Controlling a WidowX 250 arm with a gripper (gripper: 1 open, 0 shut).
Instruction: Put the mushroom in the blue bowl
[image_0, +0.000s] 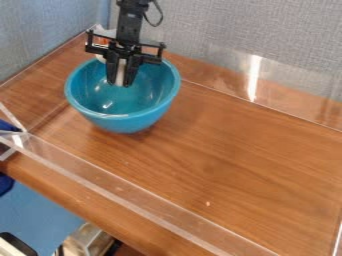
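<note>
**Gripper over bowl, mushroom visible between fingers**

Gripper (123, 72) hangs pointing down inside the rim of the bowl (100, 108), fingers closed around the mushroom. Mushroom can be made out: small and white between the dark fingers, so it appears to be held. Nothing lies on the visible bowl floor and nothing loose shows on the table (227, 140), so it is probably in the pinch.

Bowl sits near the table's far left corner, close to the clear wall (174, 218) that rims the table.

Handling, as a judgement: a toy mushroom is light, stiff plastic, not fragile. The rounded cap is likely slick and tapers away from flat fingers; the thick stem is the better place to hold, squeezed across its sides. It can roll once let go, but the deep glossy bowl should keep it in. The bowl itself is light and could slide if the fingers knock its rim.
</note>
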